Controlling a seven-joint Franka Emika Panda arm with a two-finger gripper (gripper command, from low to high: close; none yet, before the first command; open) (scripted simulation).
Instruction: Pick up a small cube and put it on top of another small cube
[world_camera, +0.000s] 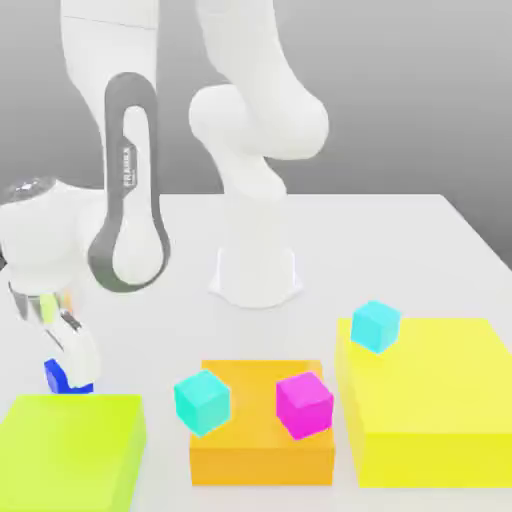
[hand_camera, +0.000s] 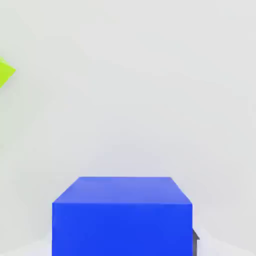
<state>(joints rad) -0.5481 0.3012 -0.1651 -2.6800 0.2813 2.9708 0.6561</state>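
The small cube (world_camera: 56, 377) is solid dark blue and rests on the white table at the exterior view's left, just behind the lime block. My gripper (world_camera: 68, 378) reaches down onto it, its white fingers (world_camera: 78, 350) covering part of the cube. In the hand view the small cube (hand_camera: 122, 215) sits close up between the jaws, and a dark fingertip (hand_camera: 195, 236) presses against its side. The gripper is shut on the cube, which still rests on the table.
A flat lime block (world_camera: 70, 450) lies right in front of the cube; its corner (hand_camera: 5, 72) shows in the hand view. An orange block (world_camera: 260, 445) carries a cyan cube (world_camera: 202, 402) and a magenta cube (world_camera: 304, 403). A yellow block (world_camera: 430, 400) carries another cyan cube (world_camera: 376, 326). The arm's base (world_camera: 255, 270) stands behind them.
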